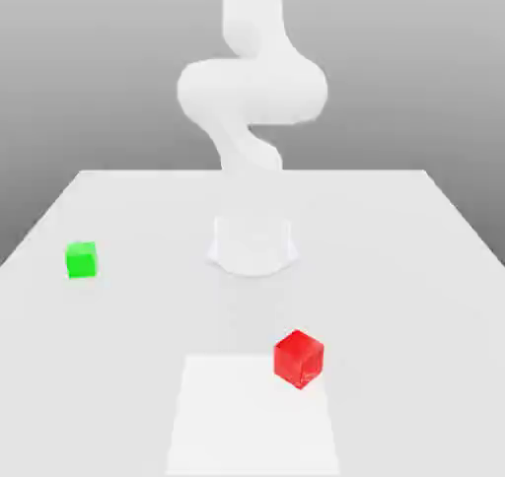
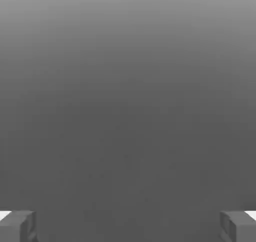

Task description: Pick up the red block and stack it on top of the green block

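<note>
Watching from my remote station, I saw the white table (image 1: 395, 268) take up most of the exterior view, a pale slab under a grey backdrop. Rising from its middle was the white arm (image 1: 252, 91), its round base (image 1: 252, 245) planted on the tabletop and its upper links bending over and running out past the top of the picture. Nearer the camera, a slightly brighter white rectangular patch (image 1: 237, 416) lay flat on the table surface.

I noted the red block (image 1: 298, 359) next, a glossy cube sitting on the table in front of the base, a little toward the exterior view's right, with one corner turned toward the camera and its lower part overlapping the far right corner of the bright patch. The green block (image 1: 82, 259) rested on the table well apart from it, close to the edge on the exterior view's left, roughly level with the arm's base.

Through the hand view I had the gripper (image 2: 128, 227) with its two grey fingertips (image 2: 19, 226) spread wide, one at each side of the picture, nothing between them but a plain grey gradient. Neither block was touched by the arm.
</note>
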`<state>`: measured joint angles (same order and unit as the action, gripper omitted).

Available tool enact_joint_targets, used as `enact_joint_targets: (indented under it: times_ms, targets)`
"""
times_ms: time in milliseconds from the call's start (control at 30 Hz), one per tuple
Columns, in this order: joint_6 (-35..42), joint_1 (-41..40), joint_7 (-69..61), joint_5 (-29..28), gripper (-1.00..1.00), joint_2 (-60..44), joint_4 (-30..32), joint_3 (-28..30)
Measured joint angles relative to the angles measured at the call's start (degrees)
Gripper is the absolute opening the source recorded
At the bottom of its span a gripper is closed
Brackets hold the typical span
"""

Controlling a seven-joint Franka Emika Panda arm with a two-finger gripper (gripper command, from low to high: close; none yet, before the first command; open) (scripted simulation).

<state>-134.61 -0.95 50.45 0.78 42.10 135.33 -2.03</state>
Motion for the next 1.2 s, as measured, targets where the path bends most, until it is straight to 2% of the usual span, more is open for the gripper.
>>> enact_joint_targets:
  times_ms: [400,567,700,800,833,1067,1200]
  targets:
    - [-16.34,-4.52,27.45,3.77,0.00,-22.01,19.92,-11.73]
    - [-25.20,-5.80,41.91,4.10,0.00,-34.36,29.04,-16.30]
    - [-33.16,-6.11,51.23,-4.56,0.00,-44.56,29.82,-14.81]
    - [-38.33,-0.49,56.84,-12.06,0.00,-50.91,28.94,-7.34]
    - [-39.78,1.48,57.83,-13.38,-1.00,-52.64,28.68,-5.03]
    - [-40.15,1.97,58.05,-13.68,-1.00,-52.92,28.65,-4.49]
    - [-34.44,-0.33,51.85,-5.01,-1.00,-45.95,29.76,-9.16]
